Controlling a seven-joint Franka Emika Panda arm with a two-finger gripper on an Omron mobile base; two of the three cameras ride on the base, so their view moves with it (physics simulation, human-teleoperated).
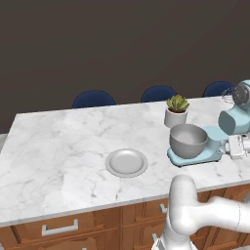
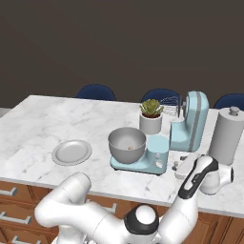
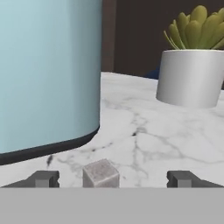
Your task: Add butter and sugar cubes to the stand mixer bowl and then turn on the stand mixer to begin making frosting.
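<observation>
Step in hand: looked like sugar time. The gripper (image 3: 113, 178) was down at counter height beside the stand mixer (image 2: 183, 127), lined up on 1 small grey-white sugar cube (image 3: 101, 173) sitting on the marble.
Hand state: fingers were spread wide, 1 tip on each side of the cube with clear gaps, nothing held.
Cube position: between the 2 fingertips, a bit nearer the one on the left of the hand view, just beside the mixer's blue base.
Stand mixer bowl: the stand mixer bowl (image 2: 127, 144) sat on the mixer's flat base, head tilted back with the whisk up. From the right base view there was something small and pale inside at the bottom, too tiny to say if it was butter or sugar.
Butter: couldn't pick it out anywhere for sure; the plate (image 1: 127, 162) had nothing on it.
Next move, my guess: push the hand a bit further over the cube, pinch it, lift, carry it over the bowl rim and drop it. The cube is small and close to the base, so the fingers need to stay centred or it'll skid away.
Counts: 1 mixer, 1 bowl, 1 plate, 1 potted plant (image 2: 151, 116), 1 grey canister (image 2: 226, 135), 1 sugar cube visible, 3 blue chairs (image 1: 93, 99) behind the counter (image 1: 63, 141).
</observation>
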